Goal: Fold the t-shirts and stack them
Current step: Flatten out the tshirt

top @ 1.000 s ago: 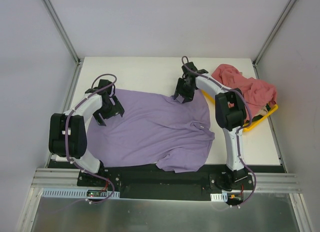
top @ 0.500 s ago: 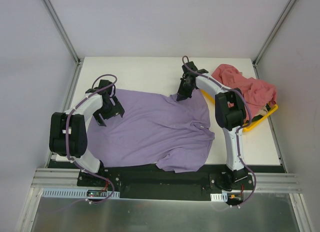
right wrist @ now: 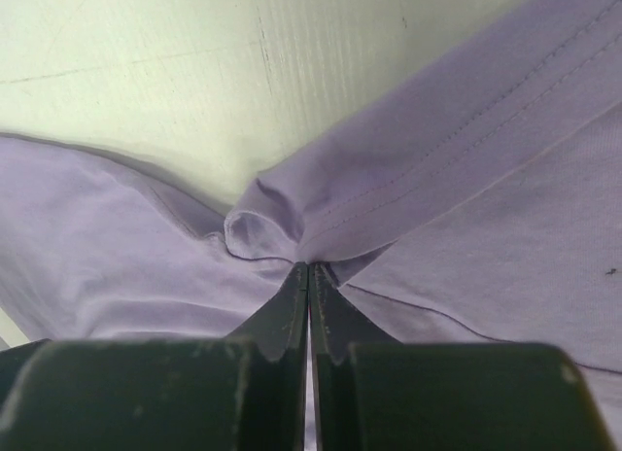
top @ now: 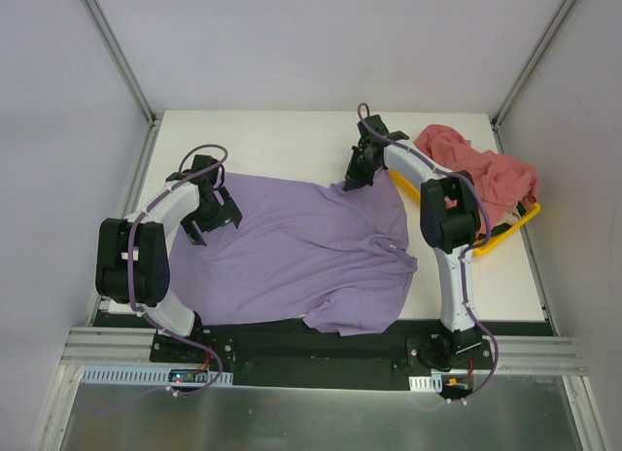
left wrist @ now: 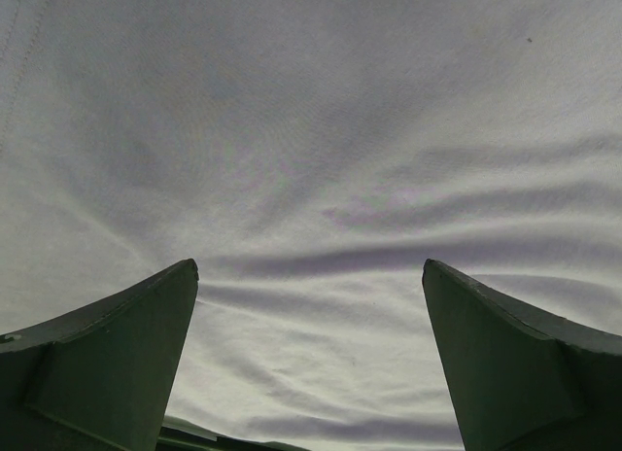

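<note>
A lavender purple t-shirt (top: 301,252) lies spread over the middle of the table. My right gripper (top: 356,182) is at its far right corner, shut on a pinched fold of the hem (right wrist: 292,223); its jaws meet with cloth bunched at the tips (right wrist: 309,268). My left gripper (top: 209,218) stands open over the shirt's far left edge, its fingers (left wrist: 126,344) wide apart above wrinkled purple cloth (left wrist: 321,179), holding nothing. Dusty pink-red t-shirts (top: 476,169) lie heaped at the far right.
The pink-red heap sits in a yellow tray (top: 505,232) at the table's right side. Metal frame posts (top: 121,57) rise at the back corners. White table (top: 272,145) shows behind the purple shirt.
My right gripper closed on the purple shirt's far right corner and drew slightly toward the back. The left arm has not moved.
</note>
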{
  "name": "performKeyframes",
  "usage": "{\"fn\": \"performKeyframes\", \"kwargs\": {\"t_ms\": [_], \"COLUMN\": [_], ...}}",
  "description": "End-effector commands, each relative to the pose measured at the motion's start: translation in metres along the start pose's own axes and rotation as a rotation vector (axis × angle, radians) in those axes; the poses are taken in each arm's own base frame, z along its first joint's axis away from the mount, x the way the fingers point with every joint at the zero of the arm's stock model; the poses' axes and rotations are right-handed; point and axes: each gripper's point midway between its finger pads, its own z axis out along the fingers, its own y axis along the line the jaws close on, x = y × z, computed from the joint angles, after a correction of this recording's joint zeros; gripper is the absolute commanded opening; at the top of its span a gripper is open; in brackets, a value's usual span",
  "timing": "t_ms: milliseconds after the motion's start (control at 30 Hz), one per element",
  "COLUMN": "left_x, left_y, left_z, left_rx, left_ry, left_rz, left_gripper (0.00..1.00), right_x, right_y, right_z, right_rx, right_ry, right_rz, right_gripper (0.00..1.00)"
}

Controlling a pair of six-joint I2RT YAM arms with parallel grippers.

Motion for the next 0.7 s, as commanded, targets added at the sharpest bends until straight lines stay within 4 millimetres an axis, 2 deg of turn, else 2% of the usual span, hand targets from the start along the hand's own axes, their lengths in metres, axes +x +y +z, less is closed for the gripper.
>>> {"fn": "performKeyframes", "kwargs": {"t_ms": [0, 167, 333, 367, 433, 467, 567, 633, 667], "left_x": [-0.01, -0.011, -0.014, -0.014, -0.014, -0.015, -0.018, -0.02, -0.02], "left_y": [-0.003, -0.004, -0.006, -0.006, -0.006, -0.006, -0.008, -0.009, -0.01], "left_z": [-0.01, -0.011, -0.013, -0.013, -0.016, -0.017, -0.024, -0.028, -0.03], "left_rx": [0.007, 0.006, 0.015, 0.016, 0.021, 0.023, 0.04, 0.051, 0.058], "left_ry": [-0.033, -0.038, -0.044, -0.043, -0.051, -0.057, -0.077, -0.086, -0.088], "left_rz": [0.018, 0.016, 0.019, 0.021, 0.021, 0.022, 0.025, 0.022, 0.02], "left_gripper": [0.99, 0.99, 0.99, 0.99, 0.99, 0.99, 0.99, 0.99, 0.99], "right_x": [-0.018, -0.067, -0.101, -0.103, -0.105, -0.108, -0.102, -0.089, -0.076], "right_y": [0.015, 0.047, 0.072, 0.074, 0.072, 0.07, 0.06, 0.05, 0.042], "right_z": [-0.015, -0.026, -0.03, -0.031, -0.036, -0.042, -0.061, -0.077, -0.081], "right_rx": [-0.064, -0.128, -0.168, -0.174, -0.162, -0.146, -0.102, -0.07, -0.048], "right_ry": [-0.062, -0.199, -0.268, -0.27, -0.285, -0.302, -0.312, -0.288, -0.258], "right_rz": [-0.071, -0.177, -0.251, -0.257, -0.276, -0.284, -0.327, -0.345, -0.354], "right_gripper": [0.0, 0.0, 0.02, 0.18, 0.72, 0.96, 0.96, 0.96, 0.96]}}
